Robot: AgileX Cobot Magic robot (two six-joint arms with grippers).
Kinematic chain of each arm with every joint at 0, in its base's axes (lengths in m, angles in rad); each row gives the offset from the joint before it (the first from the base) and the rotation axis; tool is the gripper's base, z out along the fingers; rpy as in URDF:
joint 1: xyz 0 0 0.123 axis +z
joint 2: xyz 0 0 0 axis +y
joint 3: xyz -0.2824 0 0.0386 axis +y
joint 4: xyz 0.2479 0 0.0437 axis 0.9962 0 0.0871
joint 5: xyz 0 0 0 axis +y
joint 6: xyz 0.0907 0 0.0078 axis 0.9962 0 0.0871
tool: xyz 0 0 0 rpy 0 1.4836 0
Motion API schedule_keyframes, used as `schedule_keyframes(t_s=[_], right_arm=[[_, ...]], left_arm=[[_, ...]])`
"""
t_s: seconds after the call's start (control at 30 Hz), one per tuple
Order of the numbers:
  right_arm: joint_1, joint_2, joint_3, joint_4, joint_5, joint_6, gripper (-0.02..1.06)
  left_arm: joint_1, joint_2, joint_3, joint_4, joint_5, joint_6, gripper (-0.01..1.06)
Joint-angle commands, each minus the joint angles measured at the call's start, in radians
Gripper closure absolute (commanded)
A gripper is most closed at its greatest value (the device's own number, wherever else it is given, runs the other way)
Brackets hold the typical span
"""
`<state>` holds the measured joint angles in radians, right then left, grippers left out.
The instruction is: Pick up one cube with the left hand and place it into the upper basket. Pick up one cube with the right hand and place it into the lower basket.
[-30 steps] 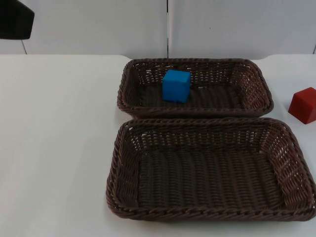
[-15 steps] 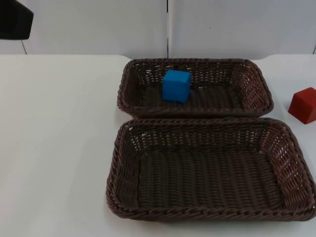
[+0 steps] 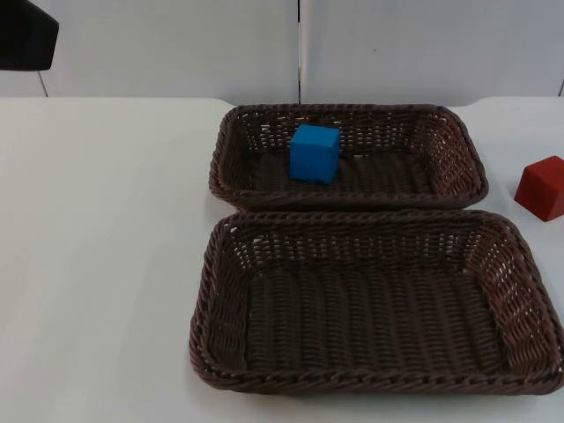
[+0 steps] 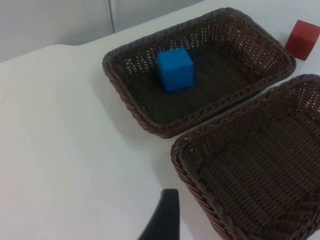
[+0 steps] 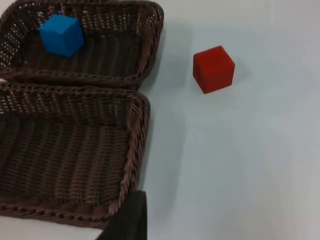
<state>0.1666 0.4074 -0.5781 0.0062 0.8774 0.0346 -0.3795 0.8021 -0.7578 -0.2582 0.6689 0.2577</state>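
A blue cube (image 3: 315,152) lies inside the upper wicker basket (image 3: 233,181), towards its left half; it also shows in the left wrist view (image 4: 175,69) and the right wrist view (image 5: 61,34). A red cube (image 3: 541,187) stands on the white table to the right of that basket, also seen from the right wrist (image 5: 213,68). The lower basket (image 3: 207,317) holds nothing. My left gripper (image 4: 162,222) hangs high over the table to the left of both baskets. My right gripper (image 5: 131,220) hovers above the lower basket's right rim (image 5: 135,150), well short of the red cube.
The two brown baskets sit side by side, almost touching, in the table's middle. A grey partition wall (image 3: 176,44) closes the back. Open white table (image 3: 97,247) lies to the left of the baskets, and a narrower strip around the red cube.
The left arm has stayed in place. Cubes and baskets have not moved.
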Motion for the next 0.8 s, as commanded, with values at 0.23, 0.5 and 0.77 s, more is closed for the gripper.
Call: schedule_keyframes(t_s=[0.23,0.5,0.77], right_arm=[[-0.006,0.322,-0.166,-0.006,-0.081,0.005,-0.01],[-0.006,0.574,-0.295,-0.006,-0.110,0.002,-0.01],[-0.006,0.764,-0.396,-0.036,-0.161,-0.011,-0.01]], left_arm=[[-0.002,-0.004,0.004,0.005,-0.005,-0.002,0.25],[-0.002,-0.004,0.004,0.005,-0.005,-0.002,0.25],[-0.002,-0.004,0.004,0.005,-0.004,-0.002,0.25]])
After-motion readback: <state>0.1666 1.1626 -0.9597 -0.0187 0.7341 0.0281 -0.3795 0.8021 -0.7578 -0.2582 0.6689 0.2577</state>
